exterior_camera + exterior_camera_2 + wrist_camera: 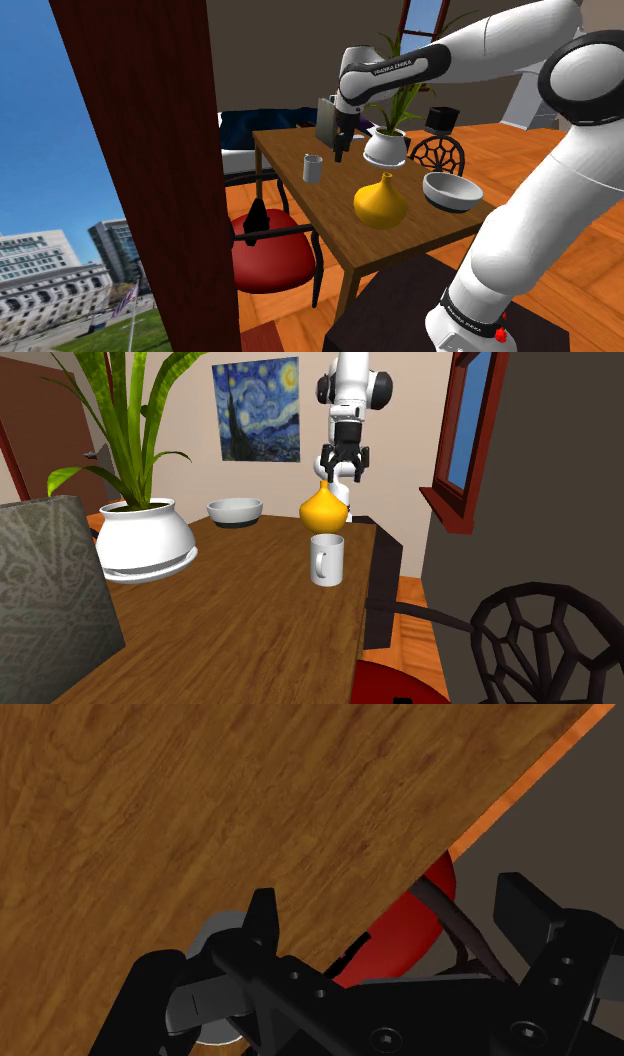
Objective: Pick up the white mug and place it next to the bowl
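Worktop [330,222]: bare wood open around mug [313,168]. Chair [270,258] at its long edge, shoulder view's left. Bowl [452,190] by the right corner there. Mug upright near the chair-side edge, well apart from bowl. End effector [340,154] above worktop near mug, fingers apart, empty.

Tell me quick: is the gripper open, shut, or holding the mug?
Gripper: open, holding nothing. The mug stands on the table, apart from the fingers.
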Motion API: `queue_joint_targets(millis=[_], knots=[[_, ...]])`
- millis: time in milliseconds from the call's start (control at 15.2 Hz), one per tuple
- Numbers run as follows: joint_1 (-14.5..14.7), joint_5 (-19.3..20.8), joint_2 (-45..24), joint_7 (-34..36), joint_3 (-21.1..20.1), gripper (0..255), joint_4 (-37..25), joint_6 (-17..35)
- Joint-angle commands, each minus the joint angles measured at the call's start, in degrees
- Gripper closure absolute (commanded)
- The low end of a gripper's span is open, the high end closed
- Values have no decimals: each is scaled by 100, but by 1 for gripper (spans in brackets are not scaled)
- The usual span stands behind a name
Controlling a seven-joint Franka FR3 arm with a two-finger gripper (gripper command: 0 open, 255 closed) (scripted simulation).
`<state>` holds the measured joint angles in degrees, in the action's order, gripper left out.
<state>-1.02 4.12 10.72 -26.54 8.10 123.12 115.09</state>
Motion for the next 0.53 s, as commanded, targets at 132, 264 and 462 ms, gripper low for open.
queue_joint_targets(millis=[132, 264, 462], knots=[[-17, -207, -864, -470, 127, 0, -547, 336], [-46, -337, -1316, -707, 160, 0, -907, 429], [-113, -541, -2002, -1047, 177, 0, -1513, 505]])
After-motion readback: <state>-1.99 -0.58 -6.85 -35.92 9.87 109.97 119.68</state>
